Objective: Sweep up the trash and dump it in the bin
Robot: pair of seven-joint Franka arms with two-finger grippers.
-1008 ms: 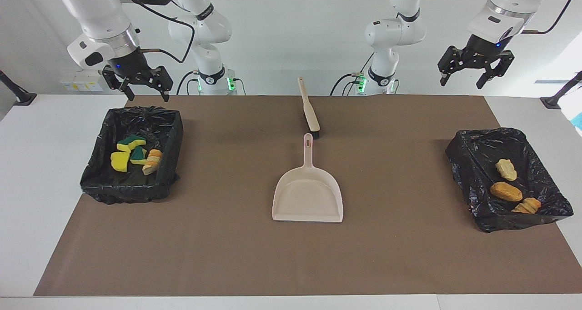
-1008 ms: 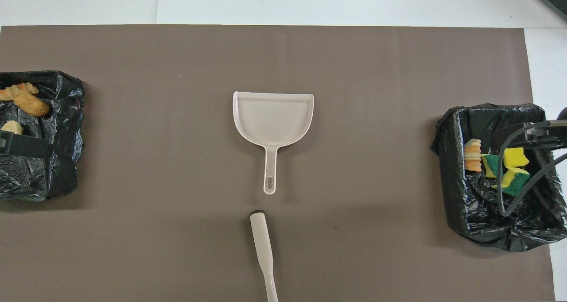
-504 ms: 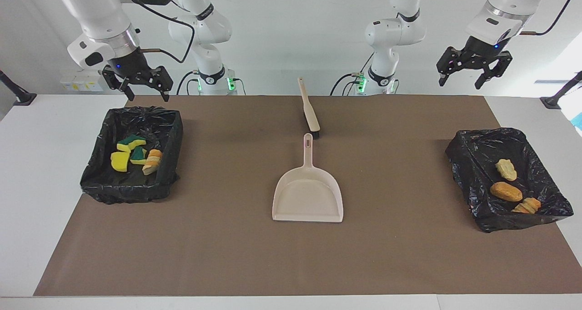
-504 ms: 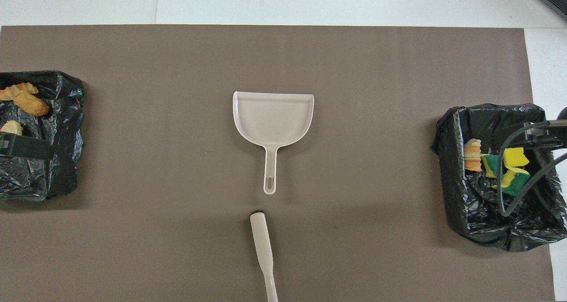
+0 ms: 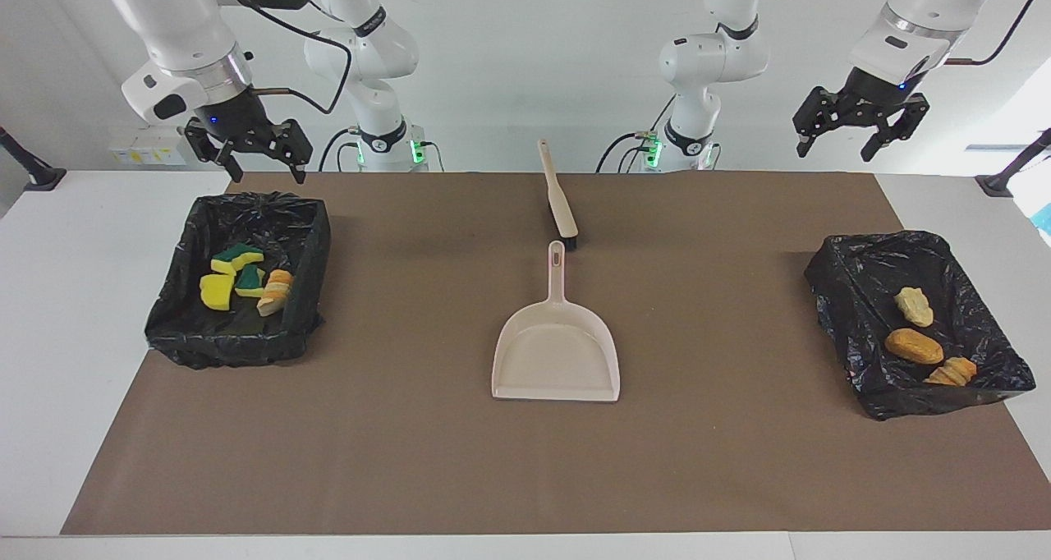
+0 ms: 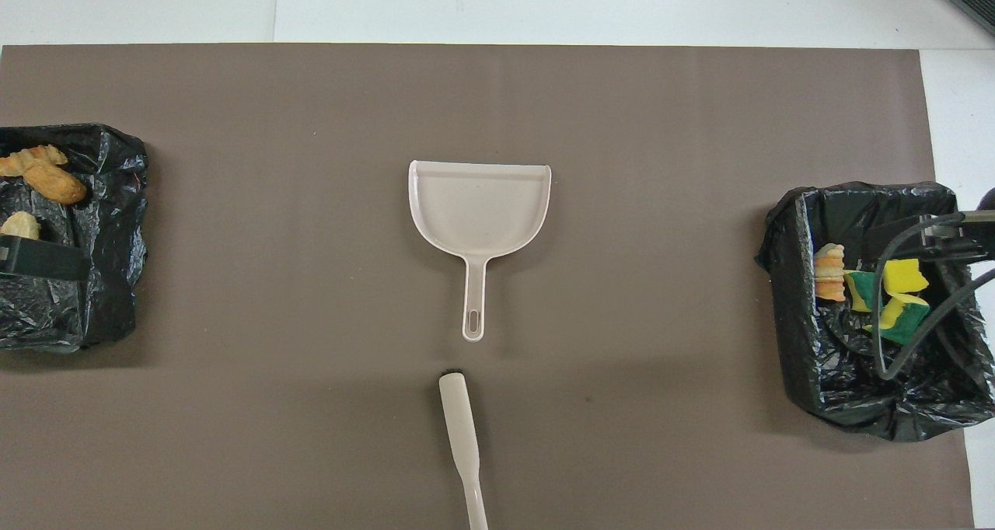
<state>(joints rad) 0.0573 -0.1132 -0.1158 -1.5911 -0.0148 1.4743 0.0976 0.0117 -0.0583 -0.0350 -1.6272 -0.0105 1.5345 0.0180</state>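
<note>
Stage: judged finished or all but — no trash on the brown mat (image 5: 410,461), dustpan (image 5: 556,355) empty at frame centre, brush (image 5: 558,195) just above its handle, nearer the robots.

Trash, sponge lot: yellow-and-green sponge chunks (image 5: 230,277) plus one orange bread-like lump (image 5: 275,291) inside the black-lined bin (image 5: 189,338) at middle left of the facing view, the right arm's end of the table.

Trash, bread lot: three pale-to-brown lumps (image 5: 913,345) in the second lined bin (image 5: 837,297) at middle right of the facing view, the left arm's end.

Right gripper (image 5: 261,164): upper left of the facing view, raised over the robot-side rim of the sponge bin; fingers spread, holding nothing.

Left gripper (image 5: 837,141): upper right of the facing view, high above the table edge, well apart from the bread bin; fingers spread, empty.

Cable: a dark loop (image 6: 902,312) crosses over the sponge bin at the right edge of the overhead view.

Risk, liner: snagging of the loose bag plastic on the spread fingers if the right gripper dips — likely to drag the bin or spill the scraps back onto the mat.

Risk, cable: hooking on the bin rim during any swing toward centre.

Risk, tools: brush and dustpan handle nearly end to end; a careless reach for one likely to knock the other askew.
</note>
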